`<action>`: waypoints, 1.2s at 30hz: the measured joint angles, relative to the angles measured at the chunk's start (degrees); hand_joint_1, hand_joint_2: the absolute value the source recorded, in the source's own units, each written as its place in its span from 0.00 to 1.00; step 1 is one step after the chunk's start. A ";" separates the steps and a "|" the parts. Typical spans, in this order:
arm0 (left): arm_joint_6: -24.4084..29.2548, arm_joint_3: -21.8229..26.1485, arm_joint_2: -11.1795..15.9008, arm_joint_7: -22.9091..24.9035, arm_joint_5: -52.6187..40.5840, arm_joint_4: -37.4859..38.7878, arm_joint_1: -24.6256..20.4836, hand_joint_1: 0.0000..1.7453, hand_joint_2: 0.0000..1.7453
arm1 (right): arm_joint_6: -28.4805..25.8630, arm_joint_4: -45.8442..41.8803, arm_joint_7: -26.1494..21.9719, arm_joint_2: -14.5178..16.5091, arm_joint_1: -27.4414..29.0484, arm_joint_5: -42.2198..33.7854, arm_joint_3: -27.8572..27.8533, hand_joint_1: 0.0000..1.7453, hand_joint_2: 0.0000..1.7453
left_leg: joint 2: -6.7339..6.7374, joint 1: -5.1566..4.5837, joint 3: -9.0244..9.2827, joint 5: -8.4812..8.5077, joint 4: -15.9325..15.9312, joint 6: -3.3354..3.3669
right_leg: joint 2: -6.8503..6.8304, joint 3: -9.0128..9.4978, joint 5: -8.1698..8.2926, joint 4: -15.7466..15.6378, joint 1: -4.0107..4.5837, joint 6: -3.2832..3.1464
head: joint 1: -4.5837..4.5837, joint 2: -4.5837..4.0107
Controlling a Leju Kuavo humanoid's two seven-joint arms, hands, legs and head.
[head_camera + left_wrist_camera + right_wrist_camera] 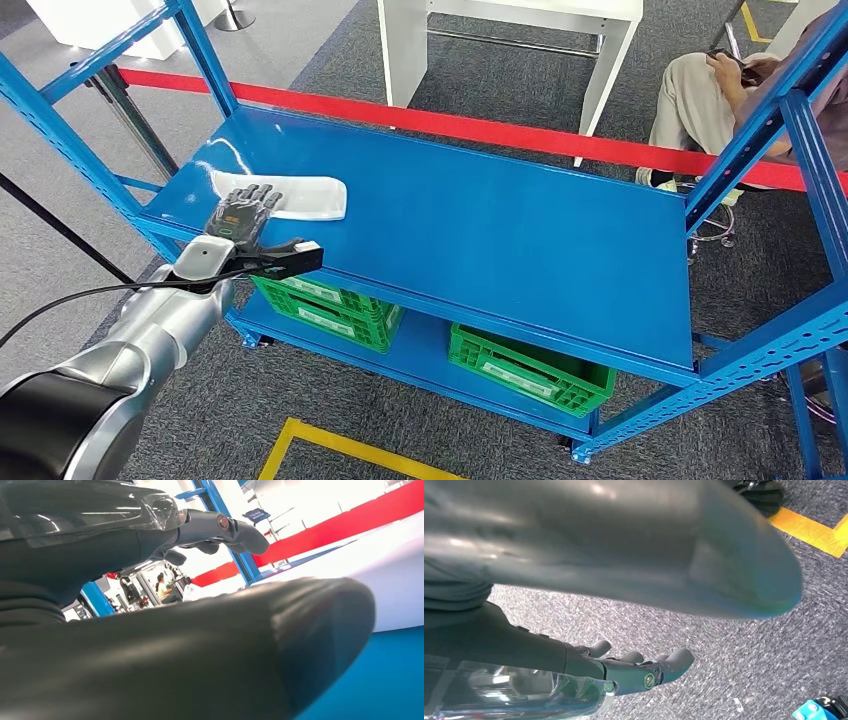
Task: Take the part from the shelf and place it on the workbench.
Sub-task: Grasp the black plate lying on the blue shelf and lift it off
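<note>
Step in hand: reach and grasp, not yet completed. The left hand (243, 212) is extended over the near-left corner of the blue shelf (480, 230), fingers spread and released, holding nothing. Its fingertips overlap the near end of the white part (295, 196), a flat elongated piece lying on the upper shelf deck; whether they touch it cannot be told from the head view. In the left wrist view the thumb (280, 645) sits low beside the deck with the fingers (235, 530) raised above, the part's white surface (395, 580) ahead between them.

The right hand (639, 672) hangs toward the carpet, fingers loosely curled, grasping nothing.

Next move, as judged: advance the left hand until the part's edge lies between thumb and fingers, close firmly, then lift clear of the deck. The part is thin and flat, so a slip during closure is likely.
</note>
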 joint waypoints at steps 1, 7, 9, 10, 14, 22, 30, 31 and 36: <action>0.02 0.00 -0.03 0.10 0.00 0.00 0.00 0.00 0.00 | 0.00 0.00 -0.13 -0.01 0.00 0.00 -0.06 0.00 0.00 | 0.00 0.00 0.00 0.00 0.00 0.00 | 0.00 0.00 0.00 0.00 0.00 0.00 | 0.00 0.00; 0.05 0.00 -0.08 0.52 0.03 0.04 0.01 0.00 0.00 | 0.00 0.00 -0.47 -0.05 0.01 0.00 -0.34 0.00 0.00 | 0.00 0.00 0.00 0.00 0.00 0.00 | 0.00 0.00 0.00 0.00 0.00 0.00 | 0.00 0.00; 0.09 0.00 -0.08 0.60 0.19 0.04 0.02 0.00 0.00 | 0.00 0.00 -0.52 -0.05 0.01 -0.02 -0.45 0.00 0.00 | 0.00 0.00 0.00 0.00 0.00 0.00 | 0.00 0.00 0.00 0.00 0.00 0.00 | 0.00 0.00; 0.10 0.00 -0.08 0.63 0.30 0.05 0.04 0.00 0.00 | 0.00 0.00 -0.56 -0.05 0.01 -0.04 -0.52 0.00 0.00 | 0.00 0.00 0.00 0.00 0.00 0.00 | 0.00 0.00 0.00 0.00 0.00 0.00 | 0.00 0.00; 0.21 0.00 -0.08 1.04 0.45 0.07 0.26 0.00 0.50 | 0.00 0.00 -0.72 -0.05 0.01 -0.15 -0.80 0.00 0.00 | 0.00 0.00 0.00 0.00 0.00 0.00 | 0.00 0.00 0.00 0.00 0.00 0.00 | -0.01 0.00; 0.68 0.01 -0.08 1.57 0.61 0.07 0.77 0.00 1.00 | 0.00 0.00 -0.76 -0.11 0.01 -0.15 -0.86 0.00 0.00 | 0.00 0.00 0.00 0.00 0.00 0.00 | 0.00 0.01 0.00 0.00 0.00 0.00 | 0.00 0.00; 0.69 0.14 0.04 1.79 1.03 0.07 0.96 0.00 1.00 | 0.00 0.00 -0.76 -0.23 0.00 0.66 -0.86 0.00 0.00 | 0.00 0.00 0.00 0.00 0.00 0.00 | 0.00 0.01 0.00 0.00 0.00 0.00 | -0.01 0.00; 0.69 0.15 0.07 1.79 1.03 0.07 0.96 0.00 1.00 | 0.00 0.00 -0.76 -0.23 0.00 0.70 -0.86 0.00 0.00 | 0.00 0.00 0.00 0.00 0.00 0.00 | 0.00 0.02 0.00 0.00 0.00 0.00 | 0.00 0.00; 0.74 0.20 0.19 1.80 1.05 0.07 1.01 0.00 1.00 | 0.00 0.00 -0.76 -0.23 0.00 0.78 -0.86 0.00 0.00 | 0.00 0.00 0.00 0.00 0.00 0.00 | 0.00 0.02 0.00 0.00 0.00 0.00 | -0.01 0.00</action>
